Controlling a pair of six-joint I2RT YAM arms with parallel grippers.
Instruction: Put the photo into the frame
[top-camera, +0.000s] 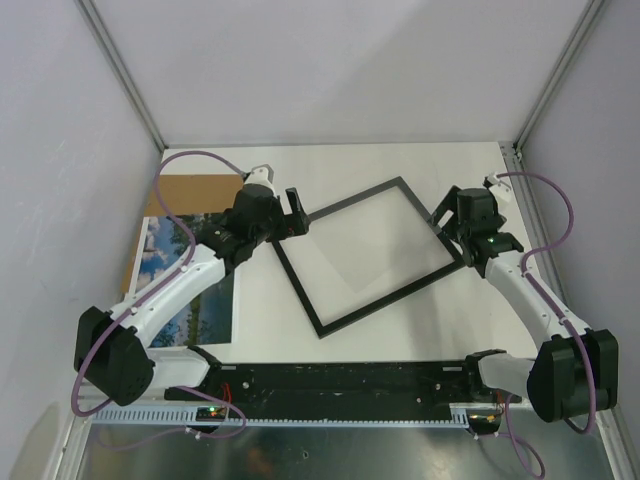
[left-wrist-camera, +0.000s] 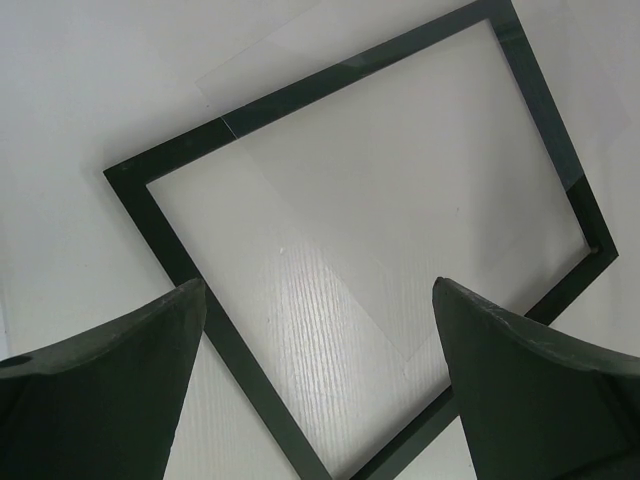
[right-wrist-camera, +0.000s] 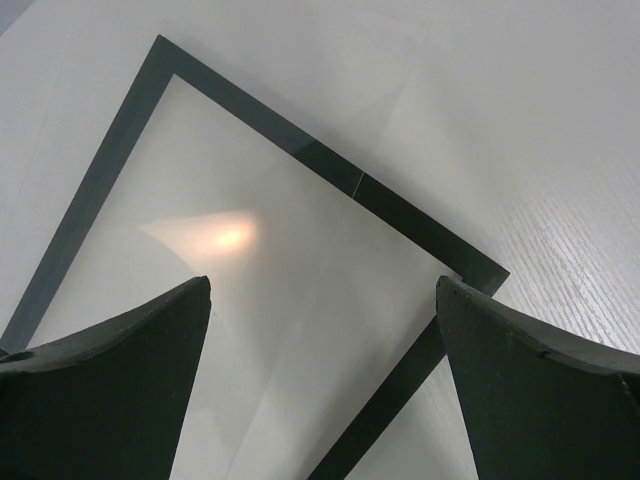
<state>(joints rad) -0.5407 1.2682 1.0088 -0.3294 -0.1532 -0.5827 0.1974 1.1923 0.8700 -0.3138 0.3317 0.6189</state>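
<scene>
Surveying from the top external view, the frame (top-camera: 392, 297) lies flat near the middle of the white table (top-camera: 400, 160), turned at an angle so that one corner points to the far side. The photo (top-camera: 205, 312) lies face up at the left edge, well apart from the frame, and the left arm crosses over part of it. Its far end overlaps a brown backing board (top-camera: 190, 193). The left gripper (top-camera: 297, 212) hangs at the frame's left corner with its fingers spread and nothing between them. The right gripper (top-camera: 447, 228) stands at the frame's right edge, likewise spread and empty.

Left wrist view: the left gripper (left-wrist-camera: 320, 385) is parted wide, one dark finger (left-wrist-camera: 100, 400) at each lower corner of the picture, clasping nothing. Between and beyond them the frame (left-wrist-camera: 165, 215) rests on the table (left-wrist-camera: 60, 80). A clear pane (left-wrist-camera: 400, 200) lies over it, seemingly slightly askew, one edge crossing the upper black bar.

Right wrist view: the right gripper (right-wrist-camera: 325, 385) is also spread, its fingers (right-wrist-camera: 550, 400) clear of the frame (right-wrist-camera: 260, 115) and holding nothing. One frame corner sits just beside the right-hand finger. A warm patch of light reflects off the pane (right-wrist-camera: 230, 237). The photo does not appear in either wrist view.
</scene>
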